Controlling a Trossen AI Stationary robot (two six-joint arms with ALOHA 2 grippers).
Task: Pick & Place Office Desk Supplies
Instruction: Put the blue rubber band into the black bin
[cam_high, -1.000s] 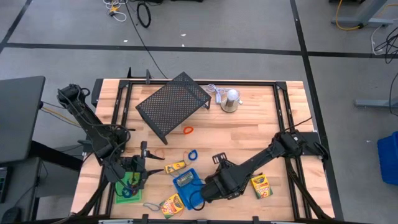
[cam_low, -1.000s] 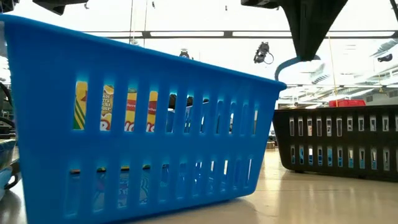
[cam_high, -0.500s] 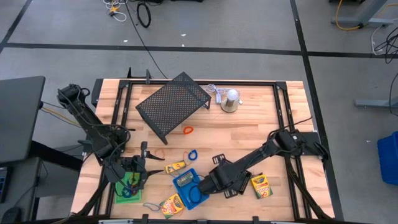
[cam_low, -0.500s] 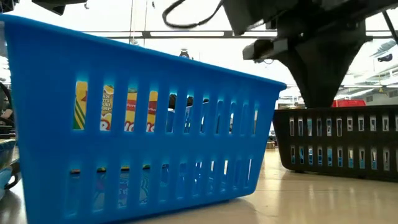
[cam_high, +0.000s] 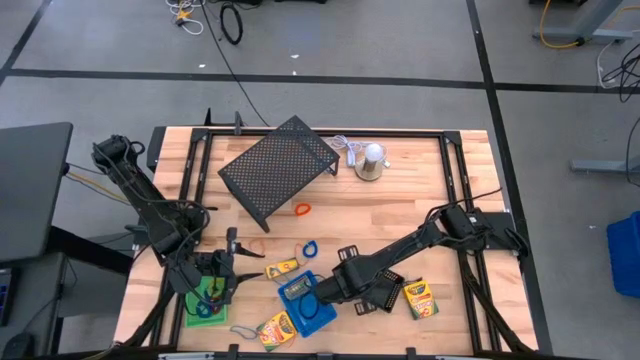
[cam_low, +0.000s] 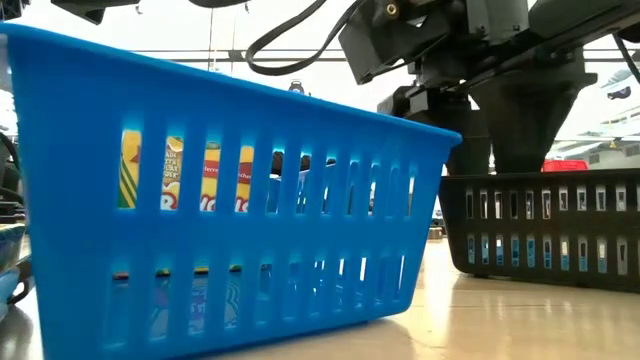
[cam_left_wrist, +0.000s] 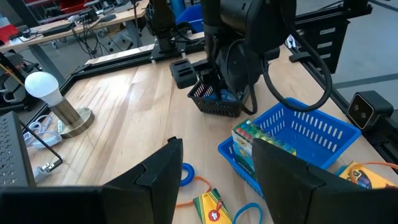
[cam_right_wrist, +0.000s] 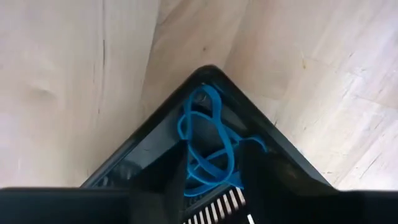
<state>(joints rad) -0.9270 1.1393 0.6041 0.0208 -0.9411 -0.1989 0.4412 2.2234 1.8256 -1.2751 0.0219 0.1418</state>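
Observation:
My right gripper (cam_high: 352, 288) points down into a small black mesh tray (cam_high: 388, 292), fingers apart. Blue elastic loops (cam_right_wrist: 208, 140) lie in that tray's corner between the fingers. Beside it stands a blue tray (cam_high: 305, 305) with a crayon box (cam_left_wrist: 255, 140) inside. More crayon boxes (cam_high: 282, 268) (cam_high: 275, 328) (cam_high: 420, 298) lie flat on the table, as do a blue loop (cam_high: 308, 247) and an orange loop (cam_high: 302, 209). My left gripper (cam_left_wrist: 217, 180) hangs open and empty above a green tray (cam_high: 205, 300) at the near left. My right gripper stands over the blue loops (cam_right_wrist: 211, 155), which rest on the black tray's floor between its parted fingers (cam_right_wrist: 165, 177). I cannot tell whether a finger touches them.
A large black mesh rack (cam_high: 280, 165) and a silver dome lamp with a white cord (cam_high: 372, 160) stand at the far side. A small black block (cam_high: 351, 253) lies beyond the trays. Bare wood shows in the middle and far right of the table.
My right gripper has gone down into the black tray. The blue loop that hung from its shut tip now lies in the tray between its parted fingers.

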